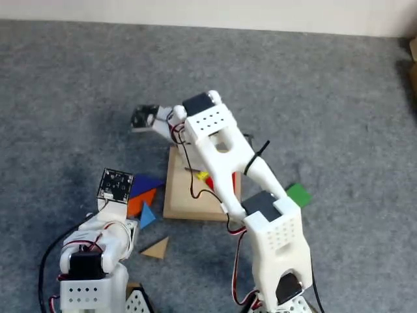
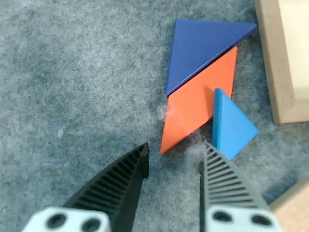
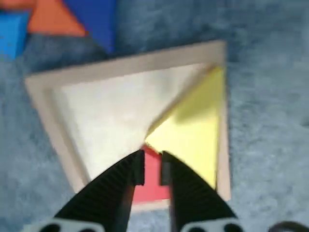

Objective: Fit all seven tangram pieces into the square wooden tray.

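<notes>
Currently my left gripper [image 2: 176, 147] gapes beside the orange piece [image 2: 198, 104]; my right gripper [image 3: 151, 157] hangs nearly closed over the red piece [image 3: 150, 188] in the tray [image 3: 125, 65].

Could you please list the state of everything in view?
wooden tray: partly filled.
yellow triangle: in tray.
red piece: in tray.
dark blue triangle: outside tray.
orange piece: outside tray.
light blue triangle: outside tray, against orange piece.
tan triangle: outside tray.
green piece: outside tray.
left gripper: open.
right gripper: over red piece.
</notes>
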